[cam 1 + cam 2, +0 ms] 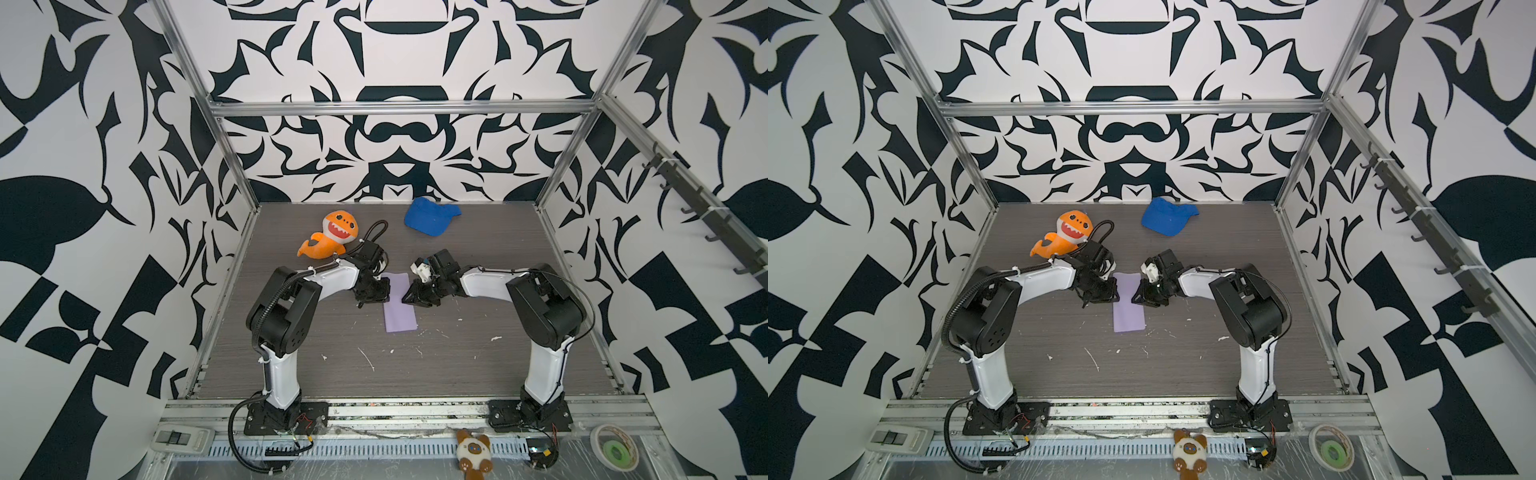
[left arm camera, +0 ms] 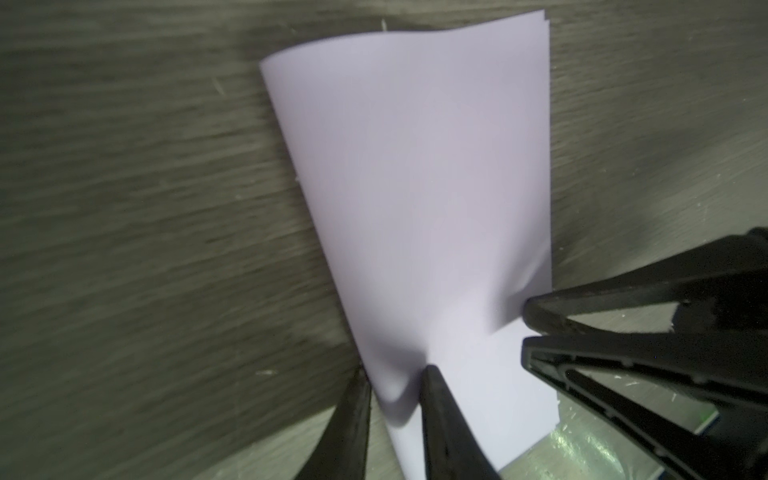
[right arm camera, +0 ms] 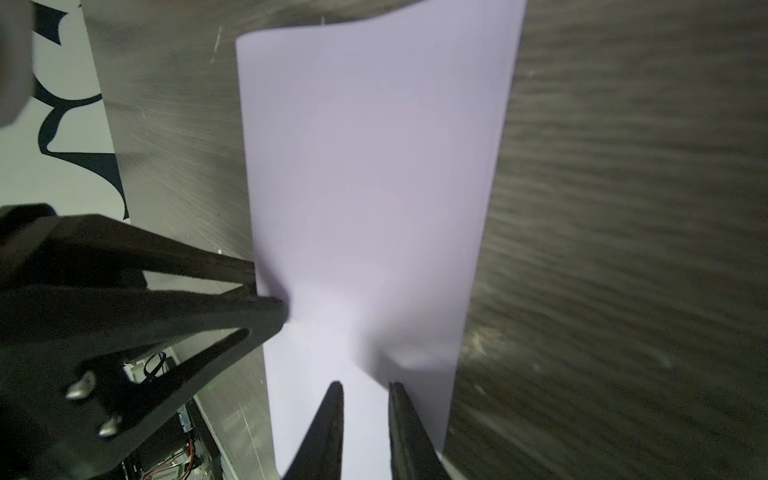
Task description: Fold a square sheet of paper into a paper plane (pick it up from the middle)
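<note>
The square sheet of paper [image 1: 400,309] [image 1: 1128,311] lies mid-table, pale lavender and folded into a narrow rectangle of two layers. No paper plane is in view. My left gripper [image 1: 385,297] [image 2: 395,372] stands at the sheet's left edge about midway along its length. Its jaws are a narrow gap apart, one finger on the paper [image 2: 415,187] and one just off it. My right gripper [image 1: 405,299] [image 3: 365,386] faces it at the right edge, also narrowly open. There the top layer [image 3: 374,187] bulges up against one finger. Each gripper also shows in the opposite wrist view: the right gripper [image 2: 524,328], the left gripper [image 3: 270,291].
An orange plush shark [image 1: 332,235] lies behind the left arm. A blue cap [image 1: 430,216] sits at the back wall. Metal frame posts border the grey table [image 1: 478,365]. A small plush [image 1: 473,453] and a tape roll [image 1: 615,451] rest on the front rail.
</note>
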You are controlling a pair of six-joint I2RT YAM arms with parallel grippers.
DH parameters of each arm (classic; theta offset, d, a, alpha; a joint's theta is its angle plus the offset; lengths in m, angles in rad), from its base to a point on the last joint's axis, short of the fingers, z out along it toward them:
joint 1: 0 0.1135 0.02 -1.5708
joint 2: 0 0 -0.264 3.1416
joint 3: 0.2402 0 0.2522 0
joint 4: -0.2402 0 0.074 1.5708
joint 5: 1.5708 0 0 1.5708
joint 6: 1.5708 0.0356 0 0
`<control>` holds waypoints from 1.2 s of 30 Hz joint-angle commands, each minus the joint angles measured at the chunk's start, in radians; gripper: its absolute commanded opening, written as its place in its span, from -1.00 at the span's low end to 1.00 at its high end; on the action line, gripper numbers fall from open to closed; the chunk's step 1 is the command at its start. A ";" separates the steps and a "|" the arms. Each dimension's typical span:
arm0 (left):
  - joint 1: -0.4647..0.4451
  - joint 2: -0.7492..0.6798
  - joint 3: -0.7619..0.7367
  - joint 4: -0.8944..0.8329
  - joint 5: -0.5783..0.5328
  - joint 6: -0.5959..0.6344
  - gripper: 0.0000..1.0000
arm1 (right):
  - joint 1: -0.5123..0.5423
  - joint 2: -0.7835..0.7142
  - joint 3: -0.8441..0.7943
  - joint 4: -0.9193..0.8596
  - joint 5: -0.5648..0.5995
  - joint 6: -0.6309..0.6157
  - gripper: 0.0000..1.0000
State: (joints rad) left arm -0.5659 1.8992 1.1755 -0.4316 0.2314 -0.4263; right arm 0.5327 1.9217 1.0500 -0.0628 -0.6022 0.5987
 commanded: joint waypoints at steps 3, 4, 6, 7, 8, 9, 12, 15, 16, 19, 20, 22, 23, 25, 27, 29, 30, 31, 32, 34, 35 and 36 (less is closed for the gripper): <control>-0.002 0.046 -0.033 -0.108 -0.055 -0.021 -0.45 | 0.004 0.011 0.019 -0.052 0.026 -0.019 -0.51; -0.002 0.032 -0.029 -0.105 -0.041 -0.039 -0.41 | 0.005 0.012 0.019 -0.054 0.027 -0.018 -0.51; -0.002 -0.011 -0.035 -0.075 -0.008 -0.095 -0.28 | 0.006 0.017 0.017 -0.055 0.027 -0.014 -0.51; -0.002 -0.031 -0.042 -0.058 0.014 -0.121 -0.24 | 0.005 0.020 0.016 -0.055 0.026 -0.012 -0.51; -0.002 -0.050 -0.052 -0.033 0.029 -0.161 -0.18 | 0.006 0.023 0.016 -0.055 0.027 -0.011 -0.51; -0.003 -0.066 -0.063 -0.014 0.045 -0.200 -0.14 | 0.007 0.023 0.015 -0.055 0.028 -0.010 -0.51; -0.011 -0.094 -0.091 -0.004 0.041 -0.276 -0.09 | 0.009 0.023 0.015 -0.055 0.031 -0.006 -0.51; -0.033 -0.101 -0.102 -0.001 0.046 -0.317 -0.07 | 0.008 0.023 0.019 -0.056 0.031 -0.007 -0.51; -0.040 -0.098 -0.099 -0.002 0.049 -0.319 -0.07 | 0.009 0.024 0.020 -0.055 0.029 -0.006 -0.51; -0.049 -0.084 -0.088 -0.017 0.023 -0.329 -0.15 | 0.009 0.025 0.022 -0.055 0.029 -0.005 -0.51; -0.050 -0.075 -0.083 -0.026 0.011 -0.329 -0.20 | 0.010 0.024 0.022 -0.053 0.030 -0.004 -0.51; -0.049 -0.063 -0.074 -0.043 -0.004 -0.328 -0.30 | 0.009 0.021 0.021 -0.054 0.029 -0.002 -0.51; -0.049 -0.055 -0.071 -0.053 -0.013 -0.325 -0.35 | 0.009 0.016 0.021 -0.051 0.027 -0.001 -0.51; -0.049 -0.047 -0.064 -0.074 -0.025 -0.317 -0.41 | 0.009 0.008 0.024 -0.046 0.021 0.000 -0.51; -0.050 -0.041 -0.065 -0.082 -0.033 -0.312 -0.45 | 0.009 -0.003 0.030 -0.041 0.011 -0.001 -0.51; -0.049 -0.037 -0.068 -0.083 -0.036 -0.313 -0.47 | 0.009 -0.011 0.035 -0.034 -0.002 0.000 -0.51; -0.050 -0.035 -0.068 -0.083 -0.038 -0.312 -0.47 | 0.009 -0.015 0.039 -0.032 -0.006 -0.001 -0.50; -0.049 -0.034 -0.067 -0.085 -0.039 -0.310 -0.48 | 0.009 -0.017 0.041 -0.030 -0.010 -0.002 -0.50; -0.049 -0.032 -0.068 -0.084 -0.042 -0.311 -0.48 | 0.010 -0.019 0.044 -0.031 -0.013 -0.003 -0.50; -0.050 -0.031 -0.068 -0.084 -0.043 -0.312 -0.49 | 0.010 -0.019 0.047 -0.032 -0.016 -0.005 -0.50; -0.049 -0.029 -0.067 -0.086 -0.044 -0.308 -0.50 | 0.009 -0.020 0.048 -0.030 -0.019 -0.005 -0.49; -0.051 -0.026 -0.062 -0.092 -0.046 -0.305 -0.51 | 0.009 -0.022 0.047 -0.028 -0.022 -0.006 -0.49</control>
State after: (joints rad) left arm -0.6174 1.8359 1.1072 -0.4625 0.2264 -0.7353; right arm 0.5346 1.9255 1.0634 -0.0788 -0.6075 0.5991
